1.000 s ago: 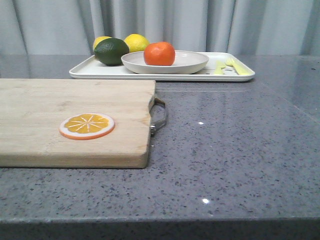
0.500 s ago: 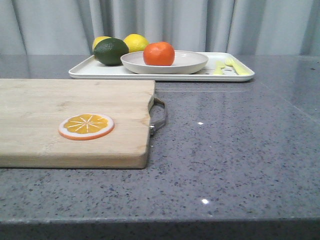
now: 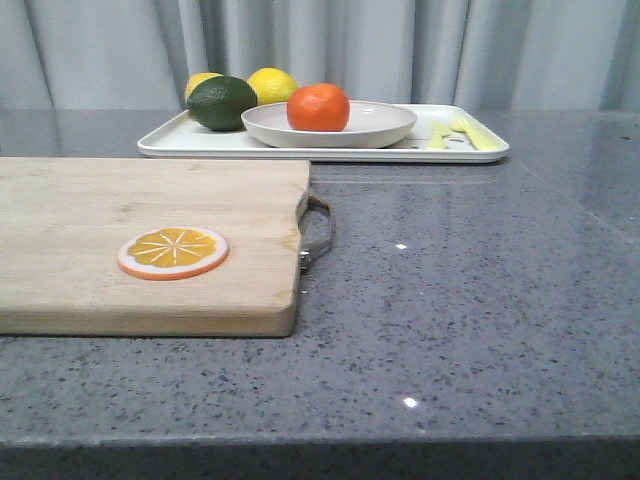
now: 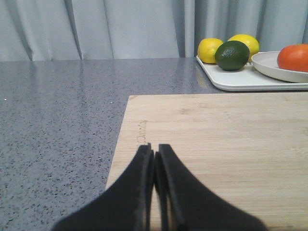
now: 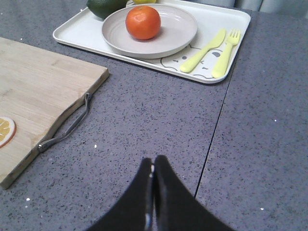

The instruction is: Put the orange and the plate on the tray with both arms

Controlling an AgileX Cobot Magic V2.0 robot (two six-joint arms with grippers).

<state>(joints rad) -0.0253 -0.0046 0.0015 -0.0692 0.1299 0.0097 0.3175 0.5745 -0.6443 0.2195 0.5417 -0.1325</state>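
The orange (image 3: 318, 107) rests in the off-white plate (image 3: 375, 128), which stands on the white tray (image 3: 470, 150) at the back of the table. The right wrist view shows the same orange (image 5: 143, 22), plate (image 5: 178, 33) and tray (image 5: 236, 29) from above. My left gripper (image 4: 154, 148) is shut and empty, low over the wooden cutting board (image 4: 221, 139), far from the orange (image 4: 293, 57). My right gripper (image 5: 152, 161) is shut and empty above the grey counter, well short of the tray. Neither gripper appears in the front view.
A dark green avocado (image 3: 222, 102) and two lemons (image 3: 272, 84) lie on the tray's left end. Yellow-green cutlery lies on its right end. The cutting board (image 3: 90, 240) carries an orange slice disc (image 3: 172, 251) and has a metal handle (image 3: 318, 232).
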